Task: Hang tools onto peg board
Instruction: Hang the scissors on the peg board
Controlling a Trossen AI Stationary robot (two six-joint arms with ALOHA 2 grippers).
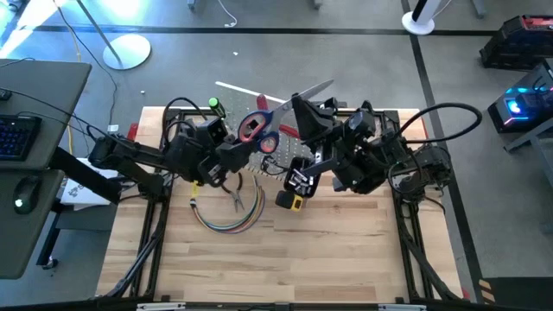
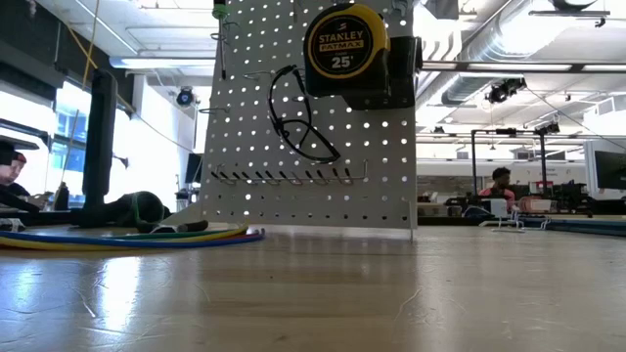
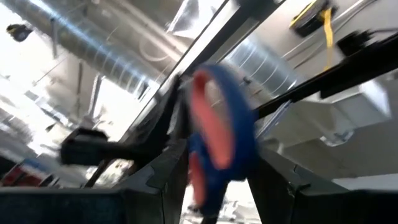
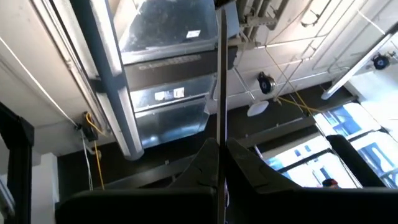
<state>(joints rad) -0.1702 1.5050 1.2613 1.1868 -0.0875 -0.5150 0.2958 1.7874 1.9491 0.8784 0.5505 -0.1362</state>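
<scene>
Left end effector (image 1: 246, 138) is still open around the handle of the scissors (image 1: 256, 126); right end effector (image 1: 298, 108) pinches their blade above the wooden table (image 1: 328, 250).

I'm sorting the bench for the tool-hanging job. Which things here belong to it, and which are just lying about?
Job: scissors, handle between the left gripper's open fingers, blade in the right gripper; peg board; tape measure on it; green screwdriver.
Lying about: cables; keyboard; mouse.
</scene>
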